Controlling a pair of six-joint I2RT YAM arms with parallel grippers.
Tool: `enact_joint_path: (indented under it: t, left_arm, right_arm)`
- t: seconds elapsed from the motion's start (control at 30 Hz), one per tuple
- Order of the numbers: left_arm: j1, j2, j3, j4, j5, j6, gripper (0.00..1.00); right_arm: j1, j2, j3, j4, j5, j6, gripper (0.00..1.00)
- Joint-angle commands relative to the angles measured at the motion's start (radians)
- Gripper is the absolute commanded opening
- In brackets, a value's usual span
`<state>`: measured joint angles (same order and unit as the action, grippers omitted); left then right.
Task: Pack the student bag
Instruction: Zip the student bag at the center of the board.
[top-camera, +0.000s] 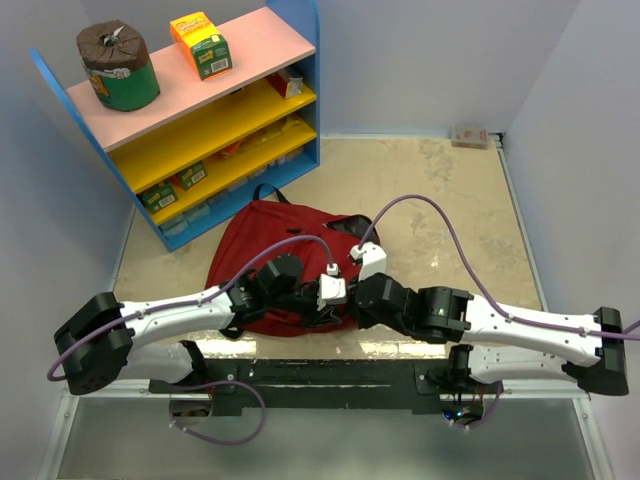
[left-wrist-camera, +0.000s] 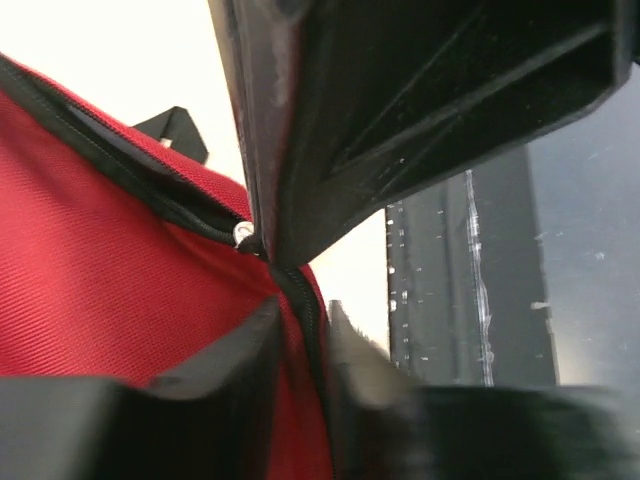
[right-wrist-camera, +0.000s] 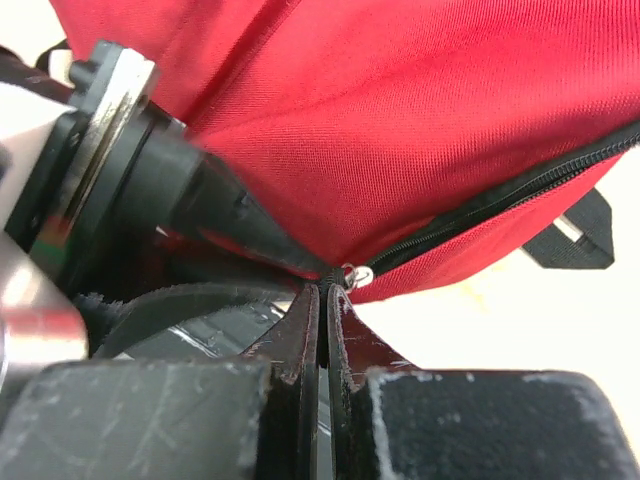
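The student bag (top-camera: 270, 235), dark red with black zippers, lies flat in the middle of the table. Both grippers meet at its near edge. My right gripper (right-wrist-camera: 325, 290) is shut on the zipper end beside the small metal ring (right-wrist-camera: 357, 274), where the black zipper line (right-wrist-camera: 500, 195) runs off to the right. My left gripper (left-wrist-camera: 303, 320) sits just left of it, and its fingers (left-wrist-camera: 250, 335) pinch the red fabric (left-wrist-camera: 100, 260) and zipper seam (left-wrist-camera: 300, 300) between them. From above, the two grippers (top-camera: 330, 295) nearly touch each other. The bag's opening is hidden under the arms.
A blue shelf (top-camera: 200, 100) with pink and yellow boards stands at the back left, carrying a green tin (top-camera: 120, 70) and an orange-green box (top-camera: 200, 45). A small box (top-camera: 470, 135) lies by the far right wall. A black rail (top-camera: 330, 378) runs along the near edge.
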<state>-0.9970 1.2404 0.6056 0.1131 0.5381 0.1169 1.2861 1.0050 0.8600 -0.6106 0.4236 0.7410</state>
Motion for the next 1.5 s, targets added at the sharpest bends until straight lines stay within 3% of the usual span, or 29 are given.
enact_joint_path:
  t: [0.0,0.03,0.17,0.27,0.4,0.63,1.1,1.27,1.3,1.33,1.43,1.47]
  left_arm:
    - [-0.023,0.007,0.008,0.010,-0.058,0.078,0.08]
    - [-0.025,0.004,0.010,0.001,-0.052,0.095,0.01]
    - [-0.034,-0.016,0.040,-0.096,0.086,0.156,0.00]
    - [-0.042,-0.036,0.072,-0.211,0.178,0.254,0.00]
    - [-0.048,-0.068,0.088,-0.328,0.238,0.392,0.00]
    - [-0.054,-0.137,0.049,-0.404,0.279,0.475,0.00]
    - [-0.089,-0.187,0.069,-0.752,0.390,0.894,0.00]
    - [-0.091,-0.190,0.074,-0.757,0.373,0.911,0.01]
    - [-0.089,-0.190,0.074,-0.750,0.356,0.911,0.19]
    - [-0.089,-0.188,0.075,-0.741,0.343,0.911,0.26]
    - [-0.068,-0.173,0.082,-0.585,0.272,0.790,0.33]
    - [-0.037,-0.168,0.083,-0.517,0.261,0.623,0.34]
  right_arm:
    - [-0.004,0.017,0.046,0.007,0.013,0.055,0.00]
    - [-0.005,0.027,0.054,-0.017,0.032,0.075,0.00]
    - [-0.065,0.076,0.106,-0.199,0.161,0.123,0.00]
    - [-0.140,0.098,0.131,-0.232,0.204,0.115,0.00]
    - [-0.292,0.142,0.174,-0.177,0.185,-0.017,0.00]
    - [-0.485,0.262,0.284,-0.115,0.193,-0.234,0.00]
    - [-0.656,0.618,0.490,0.060,0.274,-0.543,0.00]
    - [-0.663,0.609,0.568,0.044,0.128,-0.512,0.00]
    - [-0.663,0.591,0.553,0.057,0.095,-0.511,0.00]
    - [-0.663,0.569,0.519,0.081,0.063,-0.509,0.00]
    - [-0.662,0.502,0.464,0.078,-0.054,-0.479,0.00]
    - [-0.662,0.469,0.449,0.075,-0.075,-0.459,0.00]
